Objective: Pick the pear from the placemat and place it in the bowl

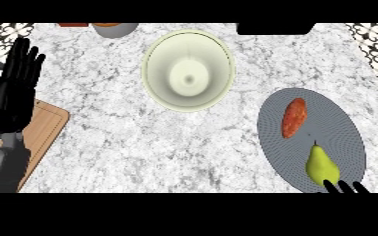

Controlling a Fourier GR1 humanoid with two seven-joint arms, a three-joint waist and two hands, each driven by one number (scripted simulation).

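A yellow-green pear (322, 166) lies on the grey oval placemat (336, 120) at the lower right, stem pointing away from me. An orange-red sweet potato (294, 117) lies on the same mat, farther back. The pale green bowl (188, 70) stands at the counter's centre back with nothing in it. Only the fingertips of my right hand (344, 187) show at the lower edge, just in front of the pear and apart from it. My left hand (20, 82) rests open at the left edge, fingers up.
A wooden cutting board (46, 127) lies at the left, partly under my left forearm. A grey cup (116, 29) and a red object (73, 25) stand at the back left. A black object (275, 28) sits at the back right.
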